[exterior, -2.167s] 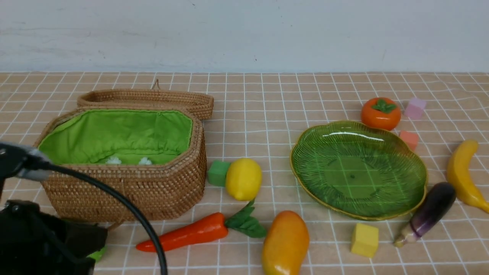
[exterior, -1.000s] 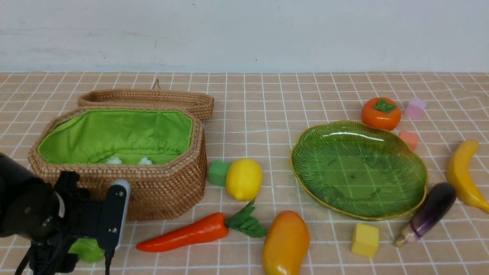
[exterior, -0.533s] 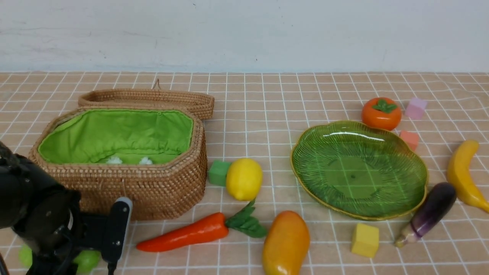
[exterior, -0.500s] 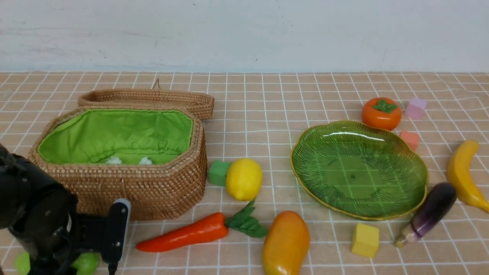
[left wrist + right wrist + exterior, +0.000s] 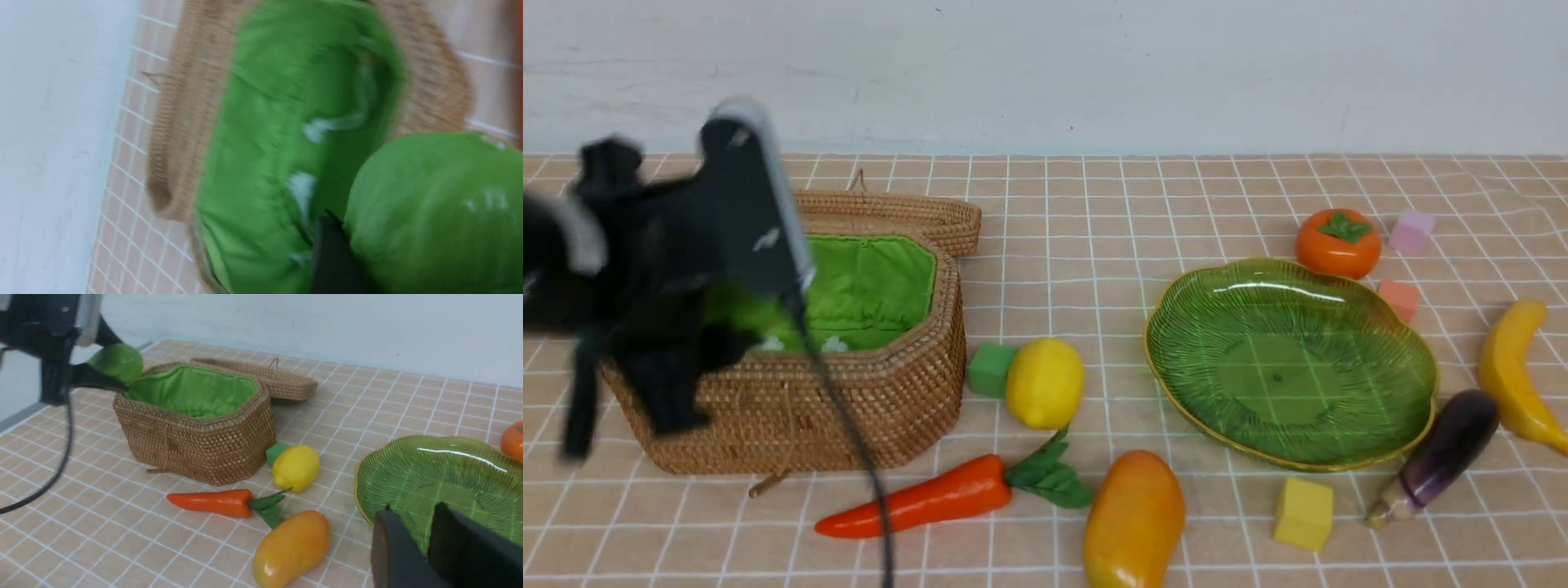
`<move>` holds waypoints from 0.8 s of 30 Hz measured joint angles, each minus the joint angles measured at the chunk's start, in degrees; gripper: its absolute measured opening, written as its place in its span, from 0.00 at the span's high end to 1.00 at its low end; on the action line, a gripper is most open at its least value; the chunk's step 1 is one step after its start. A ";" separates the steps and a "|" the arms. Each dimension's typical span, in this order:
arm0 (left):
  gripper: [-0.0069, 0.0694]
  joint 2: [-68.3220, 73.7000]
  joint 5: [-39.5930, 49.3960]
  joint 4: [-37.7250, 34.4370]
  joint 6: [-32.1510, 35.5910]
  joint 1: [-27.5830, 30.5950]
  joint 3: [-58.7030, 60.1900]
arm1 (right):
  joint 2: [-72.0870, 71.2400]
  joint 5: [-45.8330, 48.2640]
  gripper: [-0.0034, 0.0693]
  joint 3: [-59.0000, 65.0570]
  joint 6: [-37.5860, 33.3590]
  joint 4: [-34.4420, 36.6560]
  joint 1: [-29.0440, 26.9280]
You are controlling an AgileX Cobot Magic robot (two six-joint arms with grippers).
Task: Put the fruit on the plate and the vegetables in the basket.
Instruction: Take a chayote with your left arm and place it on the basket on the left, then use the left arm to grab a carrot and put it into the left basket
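Hanging over the rim of the octagonal tan woven rattan basket, the left gripper has jaws clamped on the glossy light green toy gourd, probably to drop it inside; the right gripper jaws stand slightly apart, empty

The left hand holds what looks like the green gourd above the basket rim.

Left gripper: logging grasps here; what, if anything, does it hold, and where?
The left gripper holds the light green gourd around its body, one rounded end jutting past the fingers; the exact spot is hidden.
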 joint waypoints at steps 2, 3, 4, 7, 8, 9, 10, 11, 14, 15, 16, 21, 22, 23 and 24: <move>0.37 5.39 -1.05 0.19 -1.12 1.50 -2.86 | 0.13 -0.02 0.73 0.00 0.00 0.60 0.00; 0.37 8.74 -1.27 0.49 -2.44 2.42 -4.64 | 0.18 0.04 0.73 0.00 0.00 0.91 0.00; 0.37 11.24 -1.21 0.84 -3.68 2.99 -5.99 | 0.18 0.31 0.73 0.00 0.00 1.21 0.00; 0.37 18.28 -0.20 5.09 -8.54 3.86 -9.66 | 0.18 2.45 0.73 0.00 0.00 2.67 0.00; 0.36 19.02 -0.28 6.45 -9.78 3.86 -9.90 | 0.18 3.25 0.73 0.00 0.00 3.03 0.00; 0.34 19.37 -0.34 7.45 -10.84 3.86 -10.02 | 0.18 3.91 0.73 0.00 0.00 3.25 0.00; 0.30 19.34 -0.42 8.28 -11.89 3.86 -10.07 | 0.18 4.42 0.73 0.00 0.00 3.43 0.00; 0.26 19.34 -0.42 8.59 -12.76 3.86 -10.22 | 0.18 4.71 0.73 0.00 0.00 3.58 0.00; 0.09 18.54 -0.25 9.53 -15.92 3.86 -10.41 | 0.18 5.08 0.73 0.00 0.00 3.63 0.00; 0.06 17.92 0.16 9.33 -17.10 3.86 -10.41 | 0.18 5.08 0.73 0.00 0.00 3.63 0.00; 0.05 16.98 0.78 8.56 -18.26 3.86 -10.41 | 0.18 5.08 0.73 0.00 0.00 3.63 0.00; 0.10 12.27 4.90 -1.16 -21.56 3.42 -10.41 | 0.18 4.97 0.72 0.00 0.00 3.63 0.00; 0.18 10.48 7.24 -4.95 -21.64 2.27 -10.35 | 0.18 4.96 0.72 0.00 0.00 3.63 0.00; 0.25 9.27 8.81 -8.28 -21.12 0.38 -9.86 | 0.18 4.90 0.72 0.00 0.00 3.63 0.00; 0.35 8.01 9.74 -10.66 -19.58 -1.82 -9.13 | 0.18 4.76 0.72 0.00 0.00 3.63 0.00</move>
